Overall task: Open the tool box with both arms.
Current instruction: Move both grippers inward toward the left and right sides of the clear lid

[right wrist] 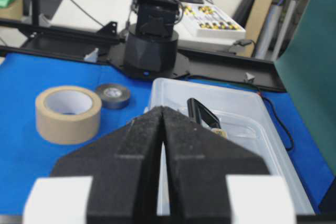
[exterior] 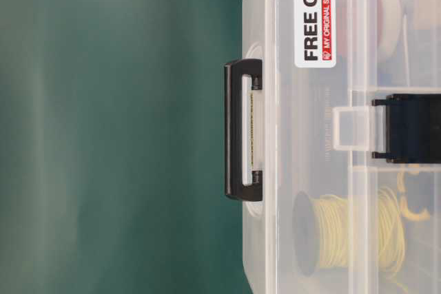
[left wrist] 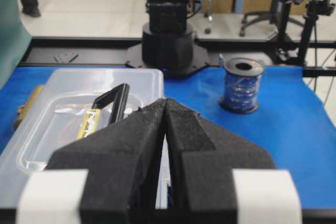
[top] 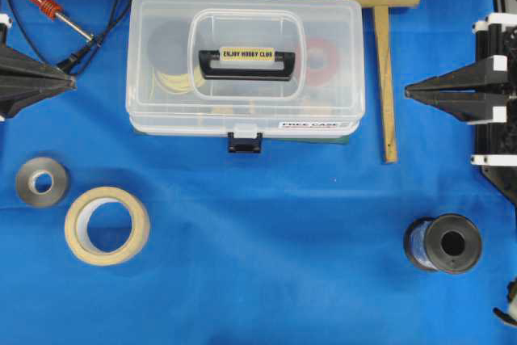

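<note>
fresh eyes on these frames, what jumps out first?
The clear tool box sits closed at the top middle of the blue table, black handle on its lid and dark latch at the front. The left gripper and right gripper flank it, jaws shut, apart from it. A wooden mallet lies right of the box, a tan tape roll front-left.

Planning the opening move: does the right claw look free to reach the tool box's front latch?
Probably yes: only the mallet's handle lies between the right claw and the latch, and the claw is above it.
</note>
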Robot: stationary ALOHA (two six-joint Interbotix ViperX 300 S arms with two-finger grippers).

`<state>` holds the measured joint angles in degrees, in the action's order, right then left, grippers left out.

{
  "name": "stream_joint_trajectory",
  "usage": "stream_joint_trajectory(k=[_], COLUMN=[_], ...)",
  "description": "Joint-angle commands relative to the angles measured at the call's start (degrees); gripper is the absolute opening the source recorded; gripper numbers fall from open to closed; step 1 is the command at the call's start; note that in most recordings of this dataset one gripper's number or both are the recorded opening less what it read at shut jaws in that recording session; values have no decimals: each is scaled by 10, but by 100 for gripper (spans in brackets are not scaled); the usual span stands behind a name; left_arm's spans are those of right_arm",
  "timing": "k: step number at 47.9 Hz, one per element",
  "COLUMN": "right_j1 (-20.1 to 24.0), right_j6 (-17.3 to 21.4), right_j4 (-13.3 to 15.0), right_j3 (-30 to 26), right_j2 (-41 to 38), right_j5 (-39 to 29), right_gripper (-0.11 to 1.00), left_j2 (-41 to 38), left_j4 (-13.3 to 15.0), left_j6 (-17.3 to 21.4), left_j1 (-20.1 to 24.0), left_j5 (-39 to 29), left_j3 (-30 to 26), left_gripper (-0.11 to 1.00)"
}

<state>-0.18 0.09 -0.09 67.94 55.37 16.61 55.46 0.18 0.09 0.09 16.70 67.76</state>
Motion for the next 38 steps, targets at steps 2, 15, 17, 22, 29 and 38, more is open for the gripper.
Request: stream_joint_trajectory(k=[2,15,17,22,29,38], right_j1=[-5,-46,-55,-79,-103,-124], right_j6=[-3,2,2,2,4,9], right_j4=[-1,-1,-1,-3,-7,-8], right_j3=[-22,-38,-39,-41,-45,-48], right_j2=[-3,7,7,8,6,-4], right_j5=[2,-54,-62,-83,-121,-178], right_gripper=[0,0,0,0,1,41], left_j2=[-2,-2,-3,-6,-5,-8], left_j4=[18,19,19,19,18,18], left_j6=[4,10,10,11,17,41], left_j1=[4,34,54,97,134,140], left_j5=[4,-10,-19,-41,-60,-89], left_j3=[-14,-14,-14,-12,-11,-11], left_gripper=[0,0,0,0,0,25])
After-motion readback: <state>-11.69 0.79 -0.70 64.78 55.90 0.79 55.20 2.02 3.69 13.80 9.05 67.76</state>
